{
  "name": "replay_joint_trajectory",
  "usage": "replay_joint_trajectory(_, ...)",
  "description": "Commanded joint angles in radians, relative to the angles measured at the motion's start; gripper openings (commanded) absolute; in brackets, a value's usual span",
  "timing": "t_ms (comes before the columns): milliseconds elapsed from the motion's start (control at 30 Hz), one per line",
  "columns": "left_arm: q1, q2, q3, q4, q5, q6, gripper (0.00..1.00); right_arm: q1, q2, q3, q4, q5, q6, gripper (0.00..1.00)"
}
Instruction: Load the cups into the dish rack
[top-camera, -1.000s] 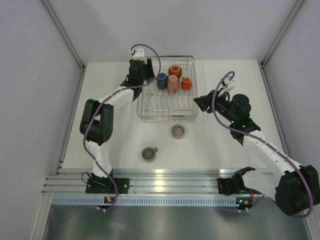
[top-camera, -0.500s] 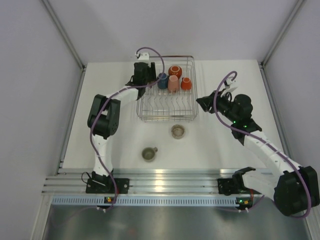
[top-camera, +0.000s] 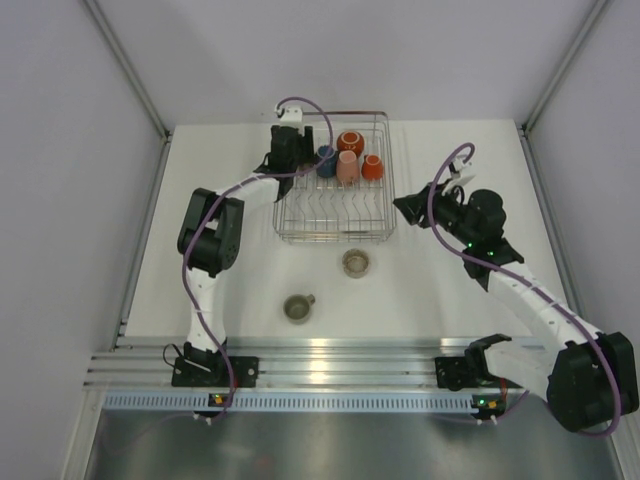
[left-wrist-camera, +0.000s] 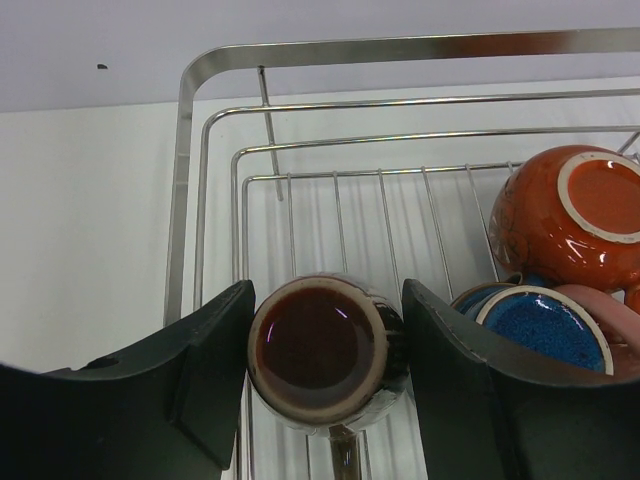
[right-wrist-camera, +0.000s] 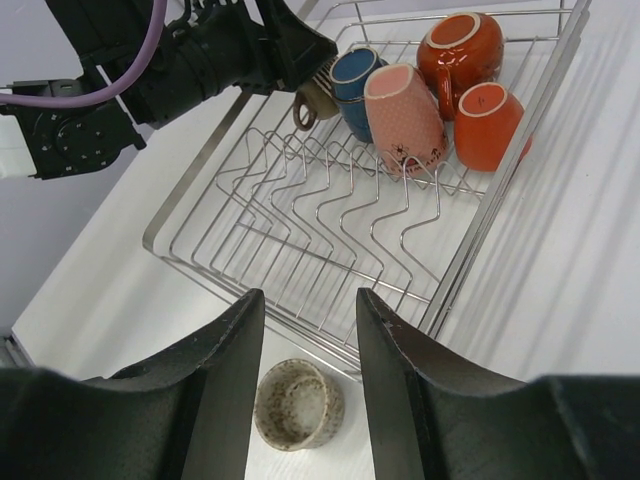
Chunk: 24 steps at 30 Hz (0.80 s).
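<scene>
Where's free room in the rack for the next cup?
Free: the near prong rows of the dish rack, from its near rim up to the cups. Crowded: far end, blue cup, pink cup and two orange cups packed together, left claw holding a dark cup beside them.

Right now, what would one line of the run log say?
left end effector: shut on black cup, over dish rack | right end effector: open, empty | table: two beige cups

Left arm (top-camera: 232, 190): stretched far forward, elbow raised, wrist level.
Left gripper (left-wrist-camera: 325, 300): fingers pressed against both sides of a dark cup (left-wrist-camera: 318, 352).
Right arm (top-camera: 530, 295): bent, reaching forward and inward.
Right gripper (right-wrist-camera: 310, 300): jaws partly apart, empty, nearly level.
</scene>
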Motion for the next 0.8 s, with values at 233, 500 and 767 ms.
replay_joint_trajectory(233,0.005,0.022,-0.018,-0.04,-0.047,0.022,0.02,-0.015,-0.007,-0.005,0.046,-0.03,0.021,0.42)
replay_joint_trajectory(500,0.006,0.017,-0.006,-0.062,-0.056,0.011,0.5,-0.017,-0.013,-0.004,0.038,-0.03,0.023,0.42)
replay_joint_trajectory(767,0.002,0.01,-0.009,-0.06,-0.047,0.016,0.79,-0.015,-0.016,-0.005,0.035,-0.03,0.021,0.42)
